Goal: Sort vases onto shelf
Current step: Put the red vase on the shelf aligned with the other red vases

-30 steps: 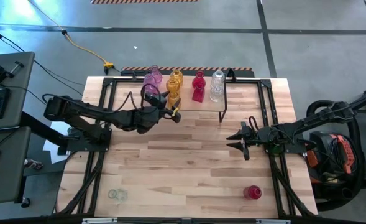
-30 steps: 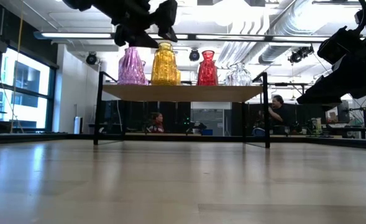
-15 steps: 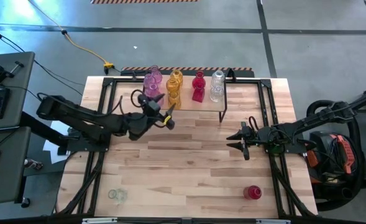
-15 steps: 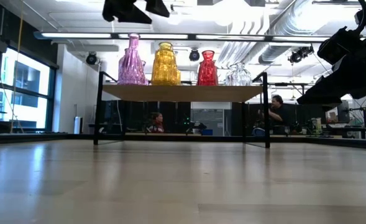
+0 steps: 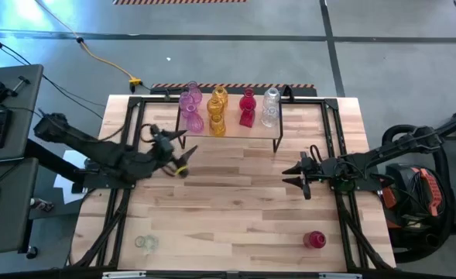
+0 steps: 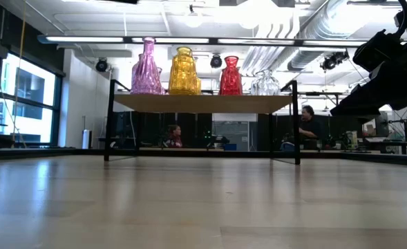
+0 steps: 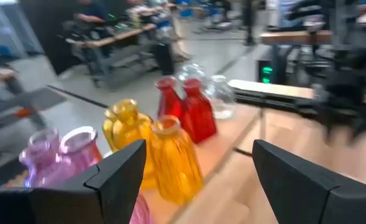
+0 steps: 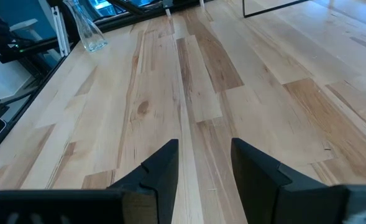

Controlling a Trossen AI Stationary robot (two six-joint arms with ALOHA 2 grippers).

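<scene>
The shelf (image 5: 235, 133) stands at the table's far middle and carries paired vases in a row: pink (image 5: 193, 121), amber (image 5: 217, 124), red (image 5: 246, 117) and clear (image 5: 269, 115). In the low view they stand upright on the board (image 6: 203, 104). My left gripper (image 5: 180, 153) hangs open with nothing in it, above the table to the left of and nearer than the shelf; its wrist view looks at the vases (image 7: 170, 158). My right gripper (image 5: 300, 172) waits open over the table's right half. A red vase (image 5: 314, 239) and a clear vase (image 5: 145, 242) stand near the front edge.
Black frame rails (image 5: 127, 194) run along the table's left and right sides. Bare wood lies between the shelf and the two front vases. Beyond the table the low view shows people at benches (image 6: 307, 124).
My left gripper has drawn back from the front amber vase, rising and moving toward the table's left and near side, and has left the low view. Its fingers stay open. The amber vase stays upright on the shelf.
</scene>
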